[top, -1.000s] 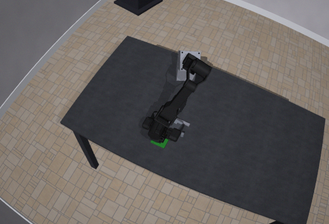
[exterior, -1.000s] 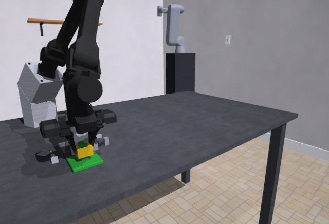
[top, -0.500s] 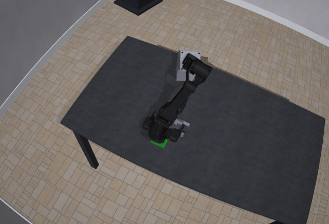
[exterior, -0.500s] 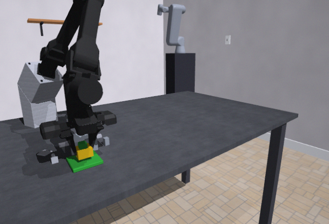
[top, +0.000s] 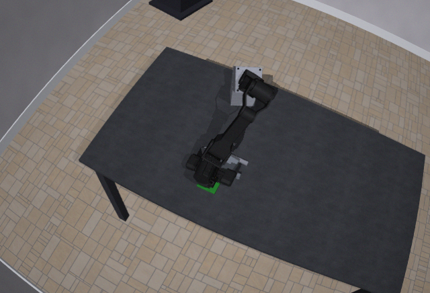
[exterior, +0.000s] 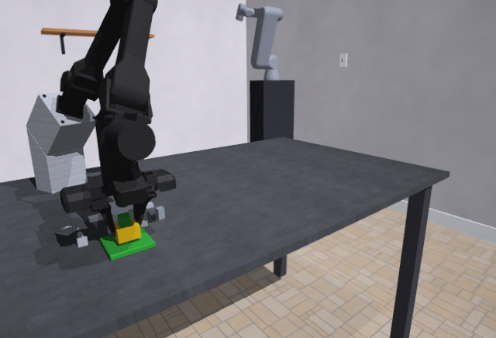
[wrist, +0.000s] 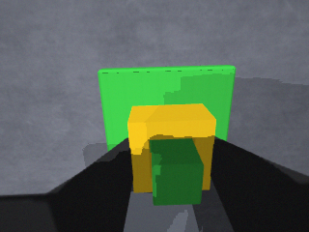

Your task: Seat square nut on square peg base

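Square nut (wrist: 171,123) between end effector (wrist: 171,193) fingers

The yellow square nut (exterior: 127,232) sits low around the dark-green square peg (exterior: 125,219), on its bright-green base (exterior: 138,247), lower left.

Yellow nut (wrist: 171,121), green peg (wrist: 176,174) (darker than its base (wrist: 116,106)), black tool (exterior: 123,217).

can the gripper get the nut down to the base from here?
Probably yes. The gripper is shut on the yellow nut, already threaded over the green peg. Nothing shows between the nut and the base.
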`<state>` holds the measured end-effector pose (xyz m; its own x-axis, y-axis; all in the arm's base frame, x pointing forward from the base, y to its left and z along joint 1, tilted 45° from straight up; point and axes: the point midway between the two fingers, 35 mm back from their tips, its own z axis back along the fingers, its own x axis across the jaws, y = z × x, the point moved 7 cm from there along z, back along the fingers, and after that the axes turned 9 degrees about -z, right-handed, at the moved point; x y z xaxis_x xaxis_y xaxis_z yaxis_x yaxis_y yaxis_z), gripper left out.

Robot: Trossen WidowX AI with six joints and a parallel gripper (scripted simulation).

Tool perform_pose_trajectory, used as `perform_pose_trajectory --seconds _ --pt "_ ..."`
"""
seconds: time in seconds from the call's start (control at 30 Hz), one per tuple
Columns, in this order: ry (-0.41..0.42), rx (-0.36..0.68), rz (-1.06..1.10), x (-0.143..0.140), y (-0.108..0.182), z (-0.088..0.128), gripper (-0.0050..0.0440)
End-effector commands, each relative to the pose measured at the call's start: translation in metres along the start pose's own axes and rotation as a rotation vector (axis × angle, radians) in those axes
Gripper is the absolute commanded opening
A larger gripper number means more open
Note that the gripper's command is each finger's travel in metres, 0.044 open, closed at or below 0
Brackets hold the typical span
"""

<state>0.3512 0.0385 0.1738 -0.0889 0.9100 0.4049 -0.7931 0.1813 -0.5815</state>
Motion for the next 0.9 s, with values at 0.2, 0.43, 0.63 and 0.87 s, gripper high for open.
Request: perform_pose_trajectory --seconds 0.2,0.43,0.63,0.87 --pt "-0.001 -0.02 0.005 0.0024 -0.0041 0.0019 -0.005" --pt "-0.001 -0.02 0.005 0.0024 -0.0042 0.0003 -0.005" --pt "-0.004 -0.021 0.007 0.0028 -0.004 0.0015 -0.005" --pt "-0.004 -0.021 0.007 0.0028 -0.004 0.0015 -0.005"
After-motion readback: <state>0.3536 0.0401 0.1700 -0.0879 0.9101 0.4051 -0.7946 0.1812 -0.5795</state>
